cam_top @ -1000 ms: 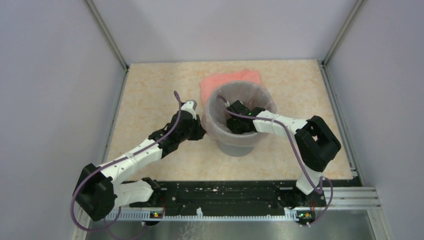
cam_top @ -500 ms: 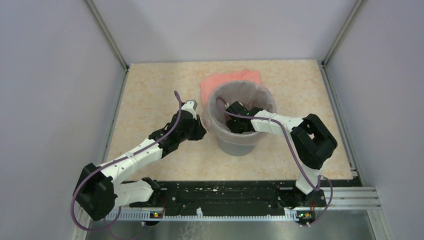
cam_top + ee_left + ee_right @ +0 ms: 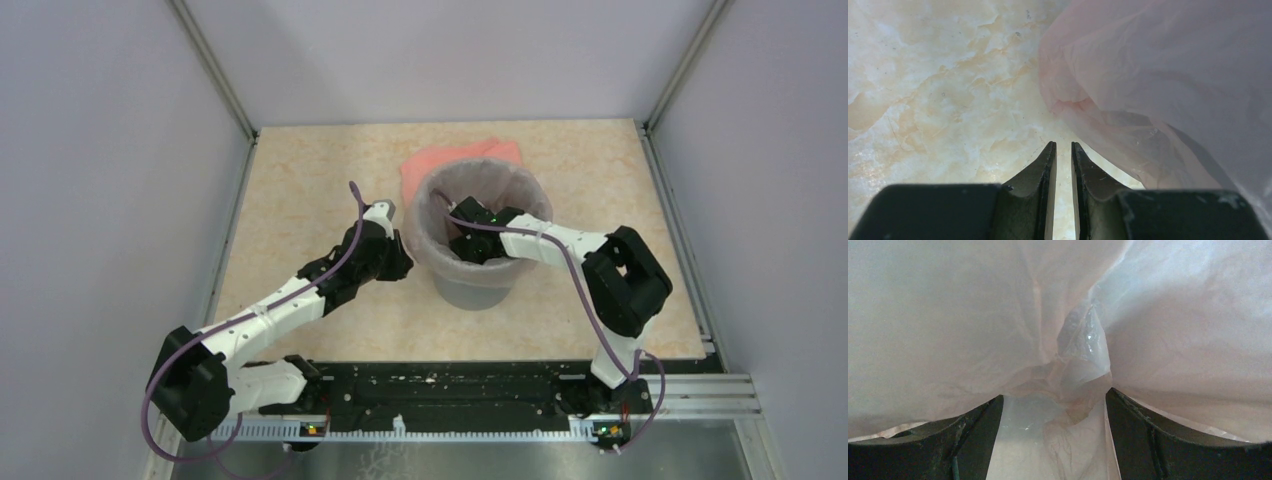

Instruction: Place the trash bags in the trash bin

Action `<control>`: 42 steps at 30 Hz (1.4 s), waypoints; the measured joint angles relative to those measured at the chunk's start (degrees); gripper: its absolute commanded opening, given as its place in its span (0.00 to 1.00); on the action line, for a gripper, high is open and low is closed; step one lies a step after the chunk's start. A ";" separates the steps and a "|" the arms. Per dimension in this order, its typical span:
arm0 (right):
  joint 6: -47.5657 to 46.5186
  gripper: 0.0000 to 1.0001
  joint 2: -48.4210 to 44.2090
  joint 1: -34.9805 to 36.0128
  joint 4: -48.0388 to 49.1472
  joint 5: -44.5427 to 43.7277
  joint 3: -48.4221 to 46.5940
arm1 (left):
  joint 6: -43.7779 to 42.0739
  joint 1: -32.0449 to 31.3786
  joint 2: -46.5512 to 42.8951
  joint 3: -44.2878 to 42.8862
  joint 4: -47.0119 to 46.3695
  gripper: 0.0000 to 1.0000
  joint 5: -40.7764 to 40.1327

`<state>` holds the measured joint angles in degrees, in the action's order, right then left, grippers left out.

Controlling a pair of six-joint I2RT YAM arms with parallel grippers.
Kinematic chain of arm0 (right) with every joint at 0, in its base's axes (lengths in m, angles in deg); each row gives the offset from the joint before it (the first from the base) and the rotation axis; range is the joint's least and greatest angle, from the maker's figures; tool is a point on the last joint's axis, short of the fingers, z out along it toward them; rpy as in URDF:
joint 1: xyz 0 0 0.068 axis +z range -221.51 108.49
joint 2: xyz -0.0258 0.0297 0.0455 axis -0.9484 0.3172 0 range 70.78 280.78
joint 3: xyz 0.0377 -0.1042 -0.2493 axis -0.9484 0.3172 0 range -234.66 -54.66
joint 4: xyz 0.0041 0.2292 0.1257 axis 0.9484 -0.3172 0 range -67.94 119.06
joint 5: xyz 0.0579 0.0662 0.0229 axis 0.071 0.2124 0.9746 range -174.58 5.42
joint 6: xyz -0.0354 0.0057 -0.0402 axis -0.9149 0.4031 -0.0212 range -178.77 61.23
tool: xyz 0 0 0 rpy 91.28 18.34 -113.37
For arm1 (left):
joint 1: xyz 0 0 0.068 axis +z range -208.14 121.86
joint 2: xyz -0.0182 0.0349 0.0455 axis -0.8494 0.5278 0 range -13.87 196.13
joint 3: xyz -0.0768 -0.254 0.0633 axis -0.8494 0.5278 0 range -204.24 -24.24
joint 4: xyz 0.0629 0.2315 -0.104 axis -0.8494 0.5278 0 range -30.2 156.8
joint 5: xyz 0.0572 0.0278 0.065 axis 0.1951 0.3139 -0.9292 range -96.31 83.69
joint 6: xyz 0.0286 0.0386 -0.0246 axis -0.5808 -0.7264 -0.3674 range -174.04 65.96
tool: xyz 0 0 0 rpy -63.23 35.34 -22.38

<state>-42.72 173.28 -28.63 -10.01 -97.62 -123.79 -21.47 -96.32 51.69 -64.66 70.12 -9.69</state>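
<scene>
Bag (image 3: 424, 252) lining bin (image 3: 470, 296), right claw (image 3: 1054, 402) inside

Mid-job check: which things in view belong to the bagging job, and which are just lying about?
Job: trash bag, trash bin, left claw, right claw.
Lying about: salmon-pink folded sheet, on the bin's far side.

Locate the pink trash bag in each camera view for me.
Top external: trash bag lines the grey bin, centre, skirt draped over its rim.
Left wrist: trash bag hangs upper right.
Right wrist: trash bag fills the frame.
Shared landmark: marbled tabletop, in top and left wrist views only.
</scene>
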 measured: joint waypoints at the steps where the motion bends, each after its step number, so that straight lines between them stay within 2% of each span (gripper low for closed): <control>1: 0.00 0.75 0.00 0.00 -0.37 -0.04 -0.39 | 0.00 0.00 0.00 0.00 0.02 0.23 0.07; 42: 0.98 0.74 -4.39 0.24 -6.75 0.07 -3.50 | -0.15 0.04 2.10 -1.68 -0.04 0.22 5.09</control>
<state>-41.74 168.89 -28.39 -16.76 -97.55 -127.28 -21.62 -96.27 53.79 -66.35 70.08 -4.60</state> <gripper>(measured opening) 0.746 0.223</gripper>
